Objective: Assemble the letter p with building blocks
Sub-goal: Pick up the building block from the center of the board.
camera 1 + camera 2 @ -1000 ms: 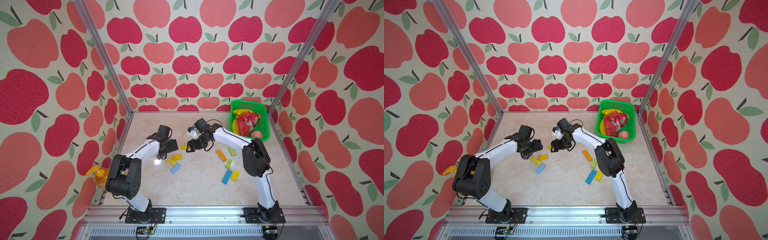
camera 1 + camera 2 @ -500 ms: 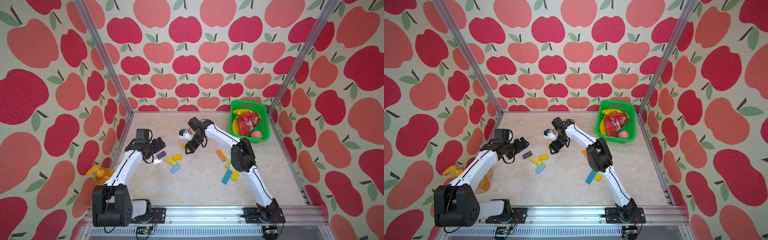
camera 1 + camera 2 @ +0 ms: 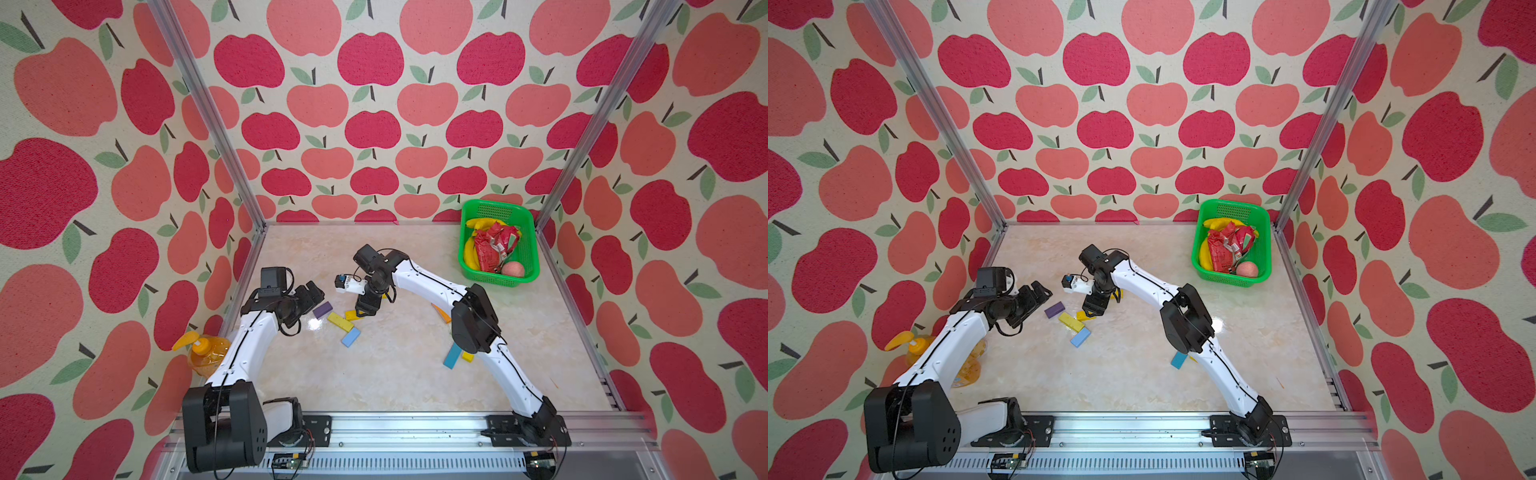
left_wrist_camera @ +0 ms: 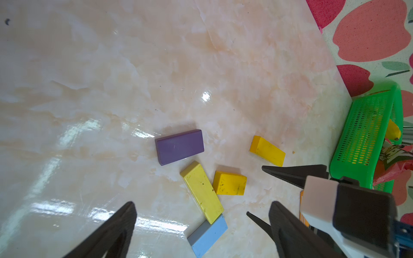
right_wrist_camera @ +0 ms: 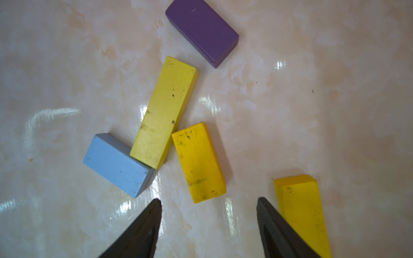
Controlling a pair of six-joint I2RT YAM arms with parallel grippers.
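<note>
your reference is the long yellow block (image 5: 164,109), lying flat on the table (image 3: 395,382). a light blue block (image 5: 116,164) touches one end of it. a short yellow block (image 5: 199,163) touches its side near that same end. a purple block (image 5: 202,31) lies just off its other end, not touching. a second short yellow block (image 5: 301,212) sits near, beyond the first short one and apart from it. no letter p is formed yet: these five lie loose and askew.

your right gripper (image 5: 208,201) hovers over that cluster with its jaws partly spread and nothing between them. the short yellow block's end is just ahead of the gap. your left gripper (image 4: 201,204) is spread wide and holds nothing; it is near the long yellow block, on the purple block's side.

in a top view, a blue block (image 3: 452,356) and an orange block (image 3: 441,313) lie well apart from the long yellow block, partly hidden by the right arm. the green basket (image 3: 528,249) stands farther from it still.
</note>
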